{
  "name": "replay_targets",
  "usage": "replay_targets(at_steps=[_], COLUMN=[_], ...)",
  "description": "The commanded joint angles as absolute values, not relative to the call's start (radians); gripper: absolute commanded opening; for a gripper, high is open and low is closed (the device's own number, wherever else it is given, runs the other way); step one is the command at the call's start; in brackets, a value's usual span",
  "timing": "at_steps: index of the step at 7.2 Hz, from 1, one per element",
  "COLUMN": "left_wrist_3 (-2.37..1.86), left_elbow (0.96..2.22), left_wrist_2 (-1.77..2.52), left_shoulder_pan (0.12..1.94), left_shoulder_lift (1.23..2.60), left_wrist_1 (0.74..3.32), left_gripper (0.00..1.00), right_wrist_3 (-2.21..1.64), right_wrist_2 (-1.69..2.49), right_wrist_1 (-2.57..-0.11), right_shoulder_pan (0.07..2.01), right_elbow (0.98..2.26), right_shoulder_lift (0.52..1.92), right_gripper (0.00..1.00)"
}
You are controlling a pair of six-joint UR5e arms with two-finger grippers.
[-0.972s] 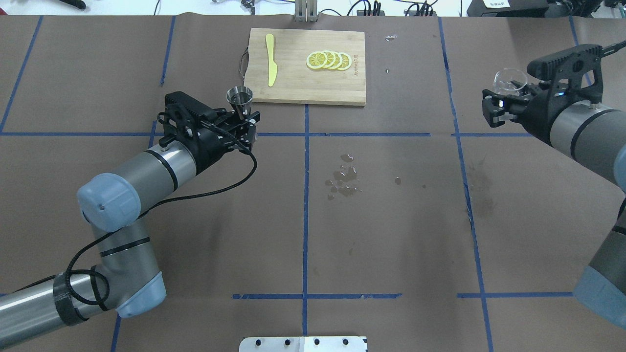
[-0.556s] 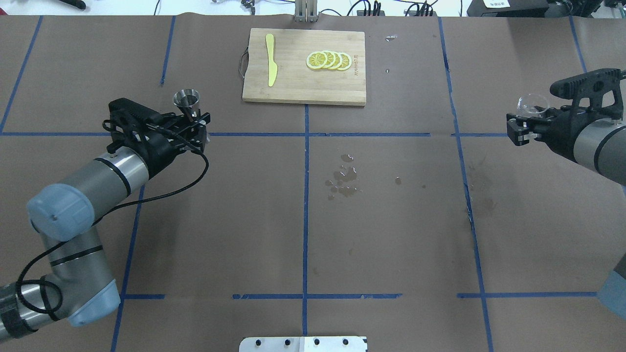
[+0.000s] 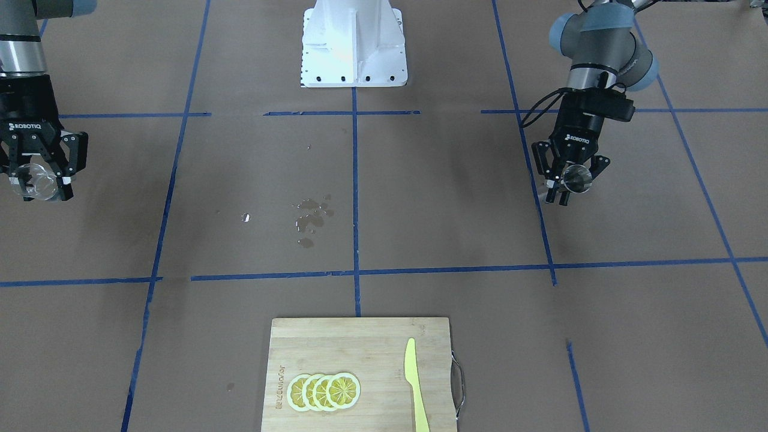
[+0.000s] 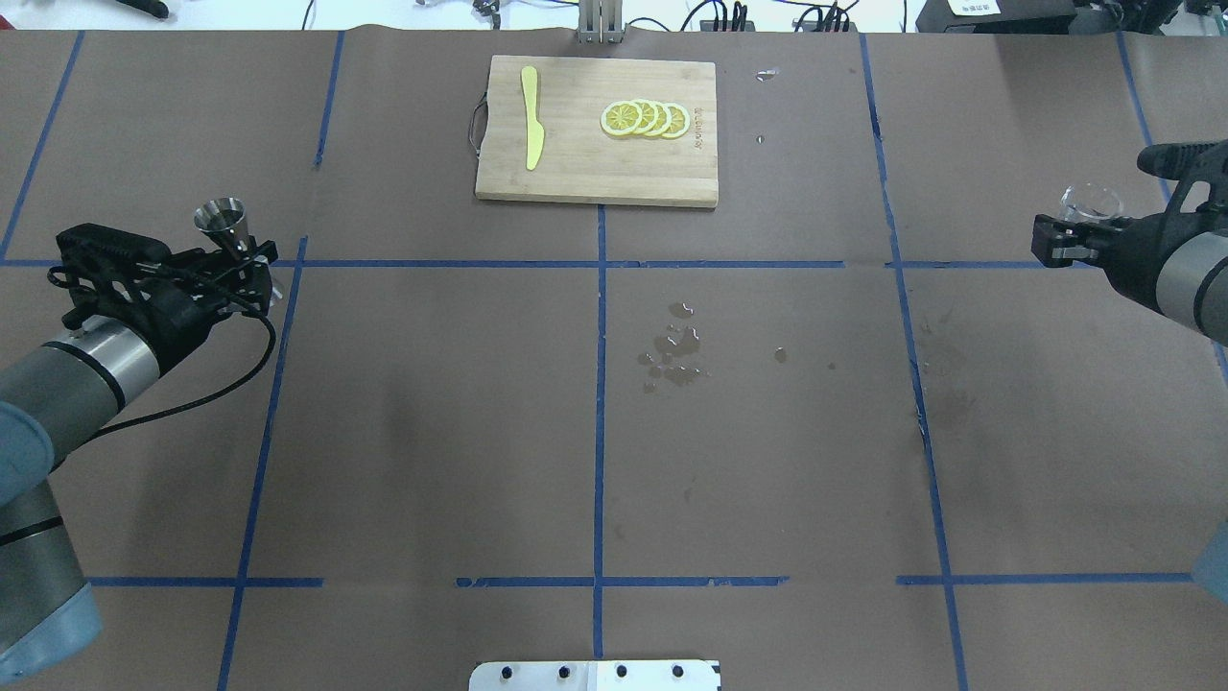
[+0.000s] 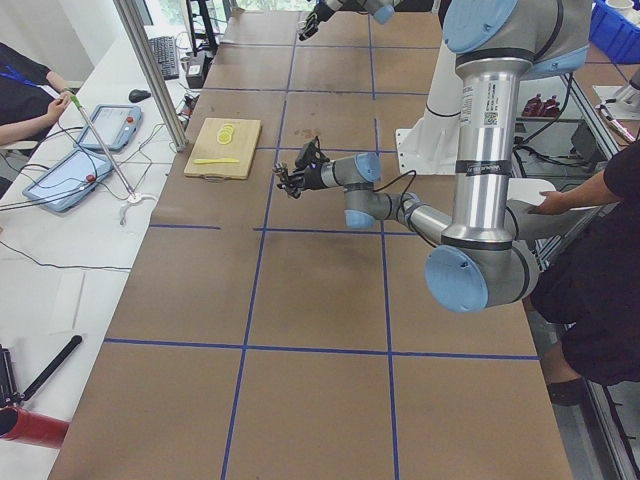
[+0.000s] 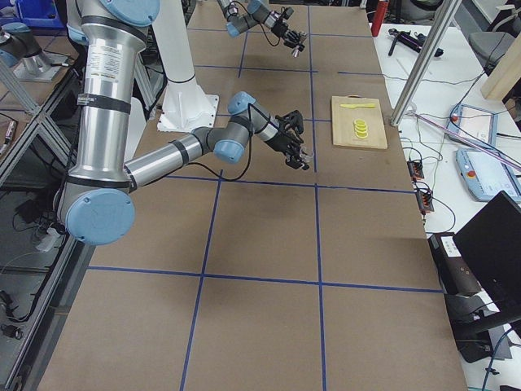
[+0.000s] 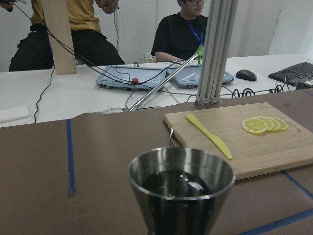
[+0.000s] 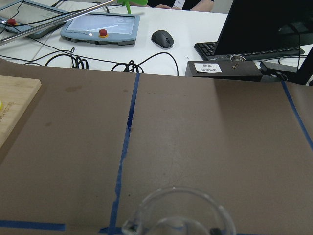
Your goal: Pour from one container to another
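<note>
A steel measuring cup [image 4: 222, 217] stands upright in my left gripper [image 4: 251, 269], which is shut on its lower part, over the table's left side. The left wrist view shows dark liquid inside the steel cup [image 7: 181, 186]. A clear glass cup [image 4: 1090, 201] is held upright by my right gripper [image 4: 1057, 240], shut on it at the far right edge. From the front, the left gripper [image 3: 567, 183] with the steel cup [image 3: 578, 175] is on the right, and the right gripper [image 3: 39, 185] with the glass cup [image 3: 33, 179] on the left. The glass cup's rim [image 8: 178, 213] fills the bottom of the right wrist view.
A wooden cutting board [image 4: 595, 168] at the table's far middle carries lemon slices [image 4: 645, 118] and a yellow knife [image 4: 531, 115]. Small puddles of spilled liquid [image 4: 674, 350] lie on the brown paper near the middle. The robot's white base plate [image 4: 595, 675] is at the near edge.
Both arms have swung outward, away from the middle: the left one leftward with the steel cup, the right one rightward with the glass cup. Both containers stayed upright.
</note>
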State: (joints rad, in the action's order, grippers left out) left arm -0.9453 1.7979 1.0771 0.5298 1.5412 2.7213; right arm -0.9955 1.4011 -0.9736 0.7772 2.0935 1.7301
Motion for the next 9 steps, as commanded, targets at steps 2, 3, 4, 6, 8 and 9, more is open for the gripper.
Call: replay_targets(at_steps=[2, 3, 4, 6, 8, 9], left_wrist_3=[-1.159, -1.207, -1.222, -1.239, -1.239, -1.239], left_elbow=[1.780, 1.758, 1.753, 1.712, 1.651, 1.611], left_wrist_2=[0.857, 0.806, 0.745, 0.581, 0.467, 0.436], left_shoulder_pan=[0.526, 0.520, 0.497, 0.366, 0.267, 0.241], left_shoulder_lift=[1.460, 1.459, 1.459, 1.474, 1.503, 1.550], left_wrist_1=[2.723, 2.721, 2.718, 2.714, 2.712, 2.706], left_gripper=[0.00, 0.00, 0.00, 0.00, 0.00, 0.00], right_wrist_3=[-1.237, -1.270, -1.270, -1.270, -1.288, -1.296], right_wrist_2=[1.399, 1.399, 1.399, 1.401, 1.385, 1.332], right_wrist_1=[-0.979, -0.974, -0.971, -0.948, -0.934, -0.908], right_shoulder_pan=[0.778, 0.778, 0.776, 0.767, 0.744, 0.706], right_elbow=[2.074, 2.077, 2.079, 2.079, 2.079, 2.079], right_shoulder_lift=[1.756, 1.759, 1.769, 1.770, 1.776, 1.784], right_gripper=[0.00, 0.00, 0.00, 0.00, 0.00, 0.00])
